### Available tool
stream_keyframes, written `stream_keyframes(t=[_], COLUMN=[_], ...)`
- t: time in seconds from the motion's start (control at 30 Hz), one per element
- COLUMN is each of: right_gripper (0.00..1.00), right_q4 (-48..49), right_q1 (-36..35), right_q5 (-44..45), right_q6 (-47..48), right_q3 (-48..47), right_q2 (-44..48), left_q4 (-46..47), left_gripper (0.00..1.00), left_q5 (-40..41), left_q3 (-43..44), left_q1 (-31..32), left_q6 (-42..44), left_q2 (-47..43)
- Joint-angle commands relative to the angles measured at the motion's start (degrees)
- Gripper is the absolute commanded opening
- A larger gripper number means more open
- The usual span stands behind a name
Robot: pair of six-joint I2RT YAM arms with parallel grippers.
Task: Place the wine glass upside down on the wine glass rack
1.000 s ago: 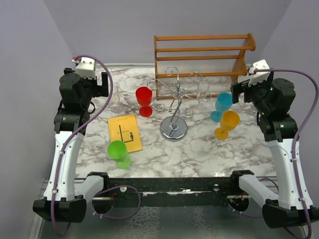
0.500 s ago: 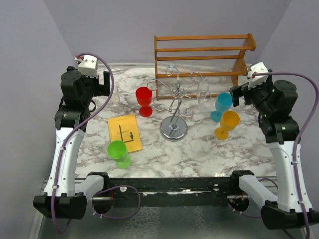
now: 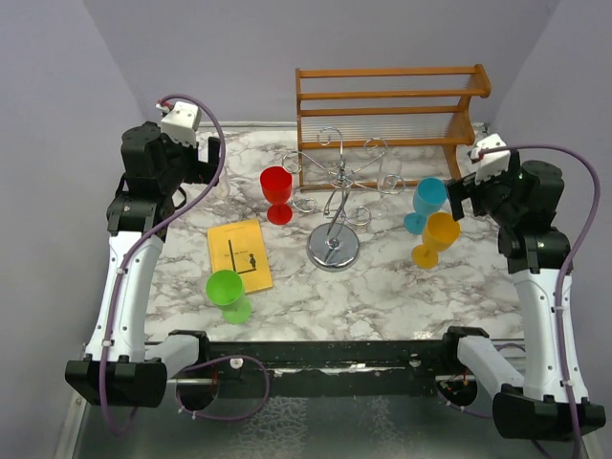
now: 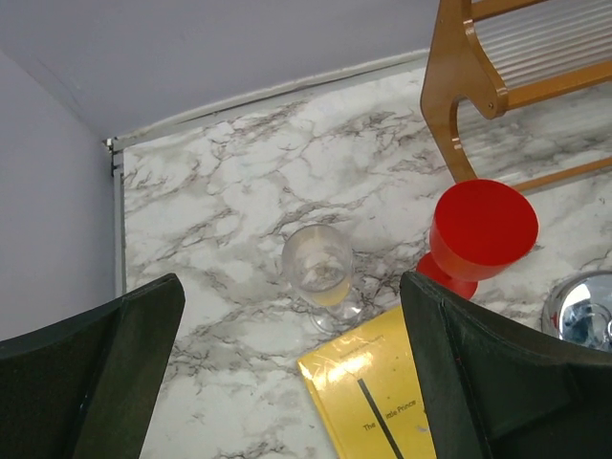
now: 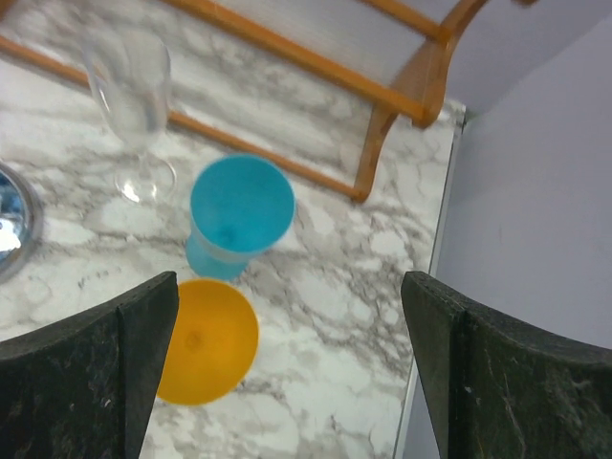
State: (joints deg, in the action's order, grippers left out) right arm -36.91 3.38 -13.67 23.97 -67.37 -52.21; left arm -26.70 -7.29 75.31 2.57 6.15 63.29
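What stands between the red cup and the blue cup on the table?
The silver wire rack, plus a clear glass nearer the blue cup, seen from the top camera.

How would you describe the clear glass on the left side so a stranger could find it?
Find the wooden shelf at the back of the marble table; a red goblet stands before its left end. Left of that goblet, by the yellow book's far corner, stands the clear glass. Unlike its coloured neighbours, it is see-through.
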Motion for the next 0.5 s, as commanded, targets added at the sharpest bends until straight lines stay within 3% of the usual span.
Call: stream_keyframes(t=[0.0,0.2,0.47], right_gripper=[1.0,0.97,0.78], right_q4=[-6.23,-9.05,-10.38], right_q1=[2.47,3.48,3.48], right_q5=[4.82,7.49,4.34], right_q6=[2.93,4.93,1.73], right_q3=[4.41,10.66,11.46], right_q2=[0.86,1.4,-4.35], left_q4=[-2.69,-3.18,-2.34], left_gripper=[0.99,0.99,0.99], left_q5=[-3.91,-4.93,-6.51], left_q3=[4.34,4.86,3.36], left_q1=[-0.33,-0.09,-0.19], left_q6=[0.6,1.27,1.21], left_q2=[2.36,3.82,4.42])
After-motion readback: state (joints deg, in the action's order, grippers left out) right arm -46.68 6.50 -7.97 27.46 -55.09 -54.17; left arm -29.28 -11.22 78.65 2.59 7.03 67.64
